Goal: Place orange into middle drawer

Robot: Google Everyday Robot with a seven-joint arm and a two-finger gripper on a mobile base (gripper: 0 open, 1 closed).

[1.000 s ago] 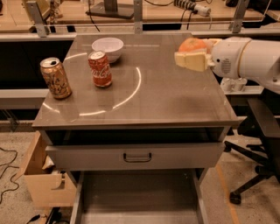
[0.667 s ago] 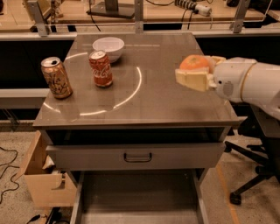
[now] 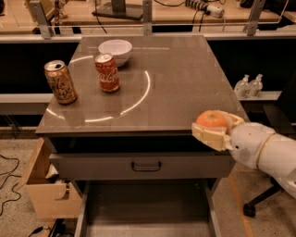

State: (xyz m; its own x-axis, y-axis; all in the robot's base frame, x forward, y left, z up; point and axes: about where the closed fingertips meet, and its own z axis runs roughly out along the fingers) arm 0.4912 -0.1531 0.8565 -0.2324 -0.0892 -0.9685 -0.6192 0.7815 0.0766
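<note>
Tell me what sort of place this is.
Probably a robotics lab or workshop: a wooden workbench with a power strip stands behind the grey metal drawer cabinet, a cardboard box sits beside it, and the pale two-finger gripper holds a round orange fruit at the cabinet top's front edge.

A speckled floor [image 3: 14, 146] is seen below a brown-topped table [image 3: 185, 83]; a cardboard box [image 3: 46, 194] is placed left of it, 2 bottles [image 3: 249, 86] right. The gripper [image 3: 213, 126] is held at its front right edge.
</note>
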